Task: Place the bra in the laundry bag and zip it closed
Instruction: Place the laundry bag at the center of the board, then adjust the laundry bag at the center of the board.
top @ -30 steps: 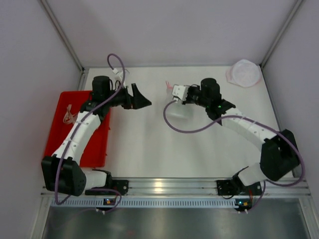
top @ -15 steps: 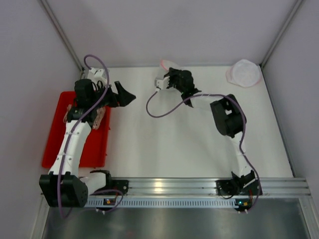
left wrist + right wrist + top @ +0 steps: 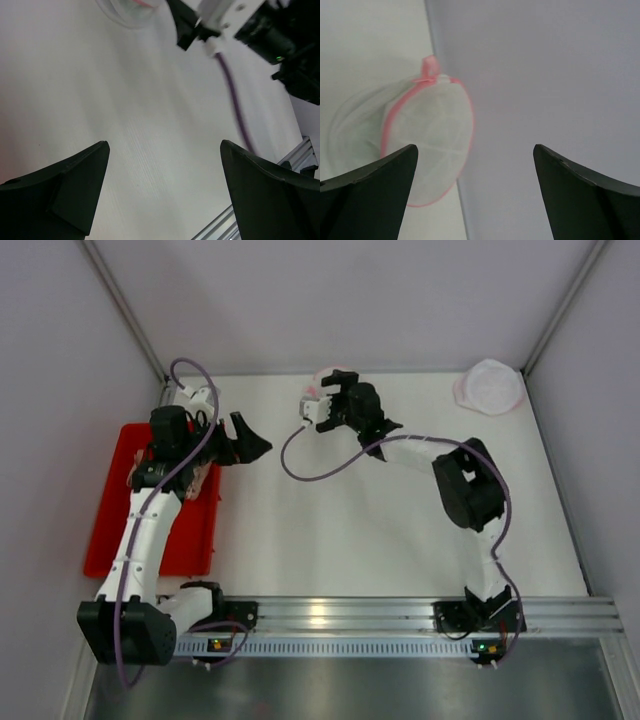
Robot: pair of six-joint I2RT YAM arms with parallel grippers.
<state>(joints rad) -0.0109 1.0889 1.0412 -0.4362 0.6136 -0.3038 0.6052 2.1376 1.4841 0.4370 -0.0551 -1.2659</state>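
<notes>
Right tool (image 3: 475,150) first: spread wide, pinching nothing, aimed at the bag (image 3: 427,145) from close by without touching it. Bag at the foot of the back wall (image 3: 545,75), upper centre of the top view; domed, trimmed in pink, with a pink tab at its top. Looks zipped, as a judgement only; contents not discernible.

Left tool (image 3: 164,145) likewise spread and empty, held over the table (image 3: 125,125), left of centre in the top view.

Worth noting on the red tray (image 3: 190,535) at the left edge: a beige cloth (image 3: 203,480), partly under the left arm (image 3: 150,520). Possibly a bra, too small to say. Also another round bag (image 3: 490,387) in the upper right corner, well apart from both tools.

With the bra inside the near bag, nothing left but to pull back. Without it, the whole job left: fetch, fill, zip.

Right arm (image 3: 470,490) stretched far up and leftward across the table, elbow at centre right, wrist near the wall. Left arm reaching up along the tray, wrist bent rightward toward the middle.
</notes>
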